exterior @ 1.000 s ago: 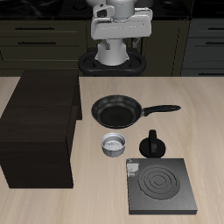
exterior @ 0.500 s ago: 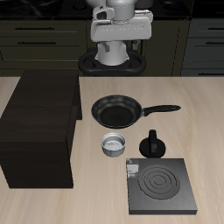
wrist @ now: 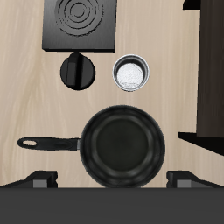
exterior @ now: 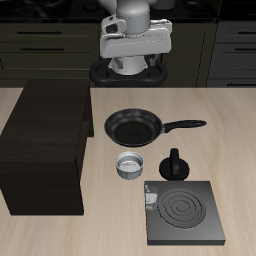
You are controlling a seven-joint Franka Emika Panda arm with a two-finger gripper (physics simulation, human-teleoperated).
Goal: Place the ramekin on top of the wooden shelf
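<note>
The ramekin (exterior: 129,165), a small silvery ribbed cup, stands upright on the table between the frying pan and the table's front edge; it also shows in the wrist view (wrist: 131,72). The wooden shelf (exterior: 45,145) is a large dark cabinet beside it, and its edge shows in the wrist view (wrist: 213,79). Nothing lies on its flat top. My gripper (exterior: 135,50) hangs high near the robot's base, far behind the ramekin. In the wrist view the gripper (wrist: 112,179) has its fingertips (wrist: 39,179) wide apart and is empty.
A black long-handled frying pan (exterior: 133,127) lies behind the ramekin, right under the gripper in the wrist view (wrist: 122,147). A small black lid lies beside the ramekin. A flat black stove plate (exterior: 183,212) with a spiral burner sits near the front edge.
The hand has shifted and turned slightly at the back of the table. The ramekin and the other objects have not moved.
</note>
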